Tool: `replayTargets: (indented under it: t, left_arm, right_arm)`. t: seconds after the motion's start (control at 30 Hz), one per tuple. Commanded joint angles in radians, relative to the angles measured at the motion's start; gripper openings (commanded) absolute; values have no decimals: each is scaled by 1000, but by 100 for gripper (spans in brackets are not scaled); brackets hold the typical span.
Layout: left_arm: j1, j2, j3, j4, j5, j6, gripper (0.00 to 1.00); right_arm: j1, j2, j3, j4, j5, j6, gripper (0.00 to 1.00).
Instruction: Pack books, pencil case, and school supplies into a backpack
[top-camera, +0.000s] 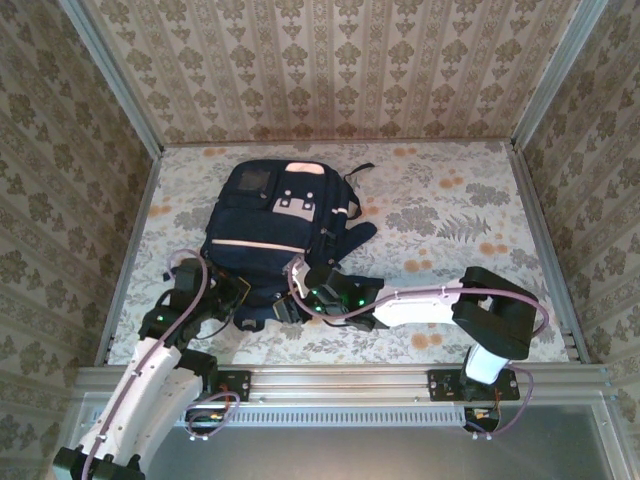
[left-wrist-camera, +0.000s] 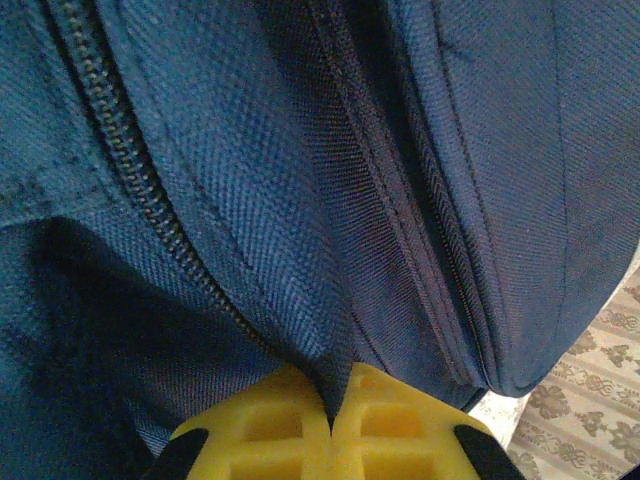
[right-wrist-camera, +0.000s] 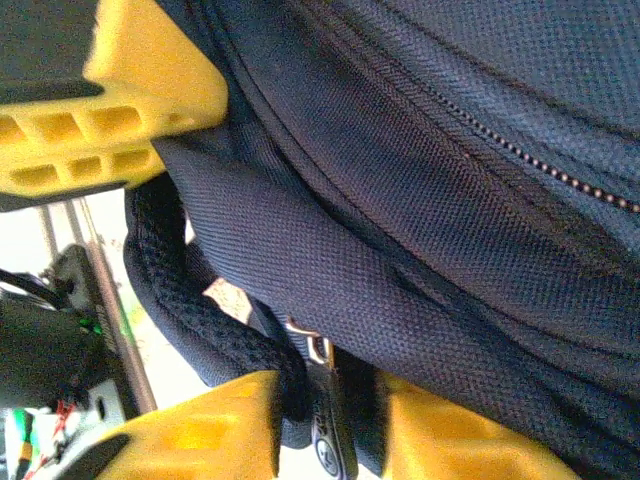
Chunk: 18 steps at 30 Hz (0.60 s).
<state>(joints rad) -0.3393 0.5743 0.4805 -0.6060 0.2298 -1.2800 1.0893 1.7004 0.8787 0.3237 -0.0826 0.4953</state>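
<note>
Left wrist: backpack (left-wrist-camera: 300, 200) (fold) in gripper (left-wrist-camera: 333, 405)

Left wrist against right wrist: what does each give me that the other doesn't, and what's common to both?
Left wrist: a fold of the backpack pinched in the shut left gripper, with a seam running straight down into the pinch.
Right wrist: a padded mesh strap and a webbing strap lying between the fingers of the right gripper, plus the metal rail at left.
Shared: navy backpack fabric, a zipper line, and yellow fingers at the bottom edge.
</note>
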Motion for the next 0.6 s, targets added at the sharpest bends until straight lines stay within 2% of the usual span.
replayTargets:
  t: [0.0, 0.13, 0.3, 0.57]
  left_arm:
    - [-9, -8, 41, 48, 13, -2, 4]
    - [-9, -9, 35, 46, 4, 8, 4]
    - [-7, -8, 26, 37, -16, 27, 4]
    - [-7, -16, 21, 21, -37, 38, 4]
  right_arm:
    - [6, 9, 39, -35, -5, -10, 18]
    - [2, -35, 7, -51, 31, -12, 8]
    - [-2, -90, -29, -84, 45, -19, 1]
    - [-22, -107, -29, -172, 50, -31, 1]
